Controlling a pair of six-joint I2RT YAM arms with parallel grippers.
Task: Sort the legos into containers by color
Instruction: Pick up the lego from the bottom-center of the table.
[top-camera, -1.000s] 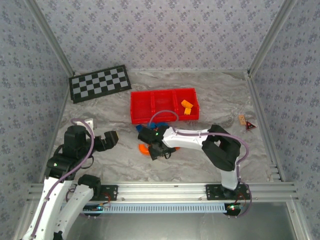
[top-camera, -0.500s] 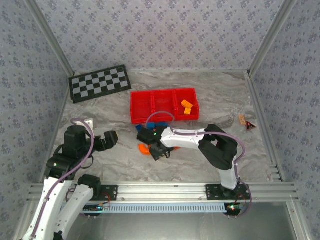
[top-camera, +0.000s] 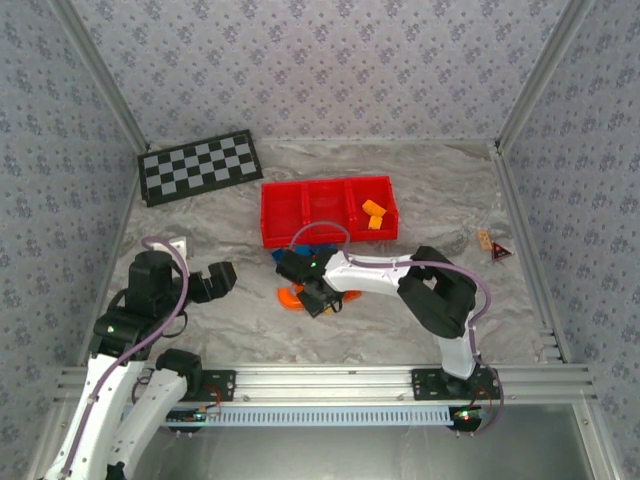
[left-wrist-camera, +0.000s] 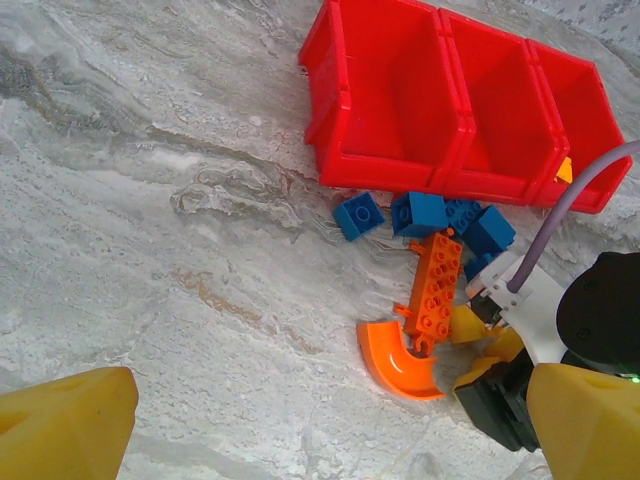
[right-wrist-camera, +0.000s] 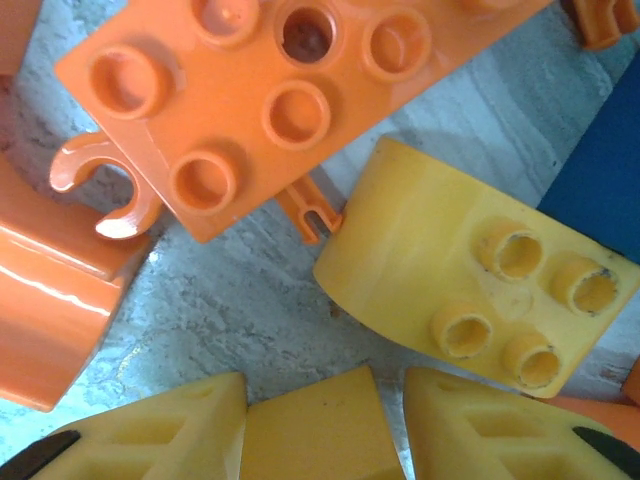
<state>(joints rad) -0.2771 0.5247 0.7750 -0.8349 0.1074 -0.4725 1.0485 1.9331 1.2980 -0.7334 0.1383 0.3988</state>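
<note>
Down among the legos (left-wrist-camera: 430, 215) heaped on the table (left-wrist-camera: 150, 250) just before the containers (left-wrist-camera: 390, 90), the right hand (right-wrist-camera: 320, 440) pinches a small yellow brick (right-wrist-camera: 310, 405), while the left hand (top-camera: 222, 278) gapes wide. Crowding neighbours may snag and drag along. The long orange brick (left-wrist-camera: 437, 290) lies flat, studs up, its length pointing at the containers.

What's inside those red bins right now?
Two yellow-orange bricks lie in the right compartment of the red bins. The other two compartments look bare, though the near walls hide parts of their floors.
</note>
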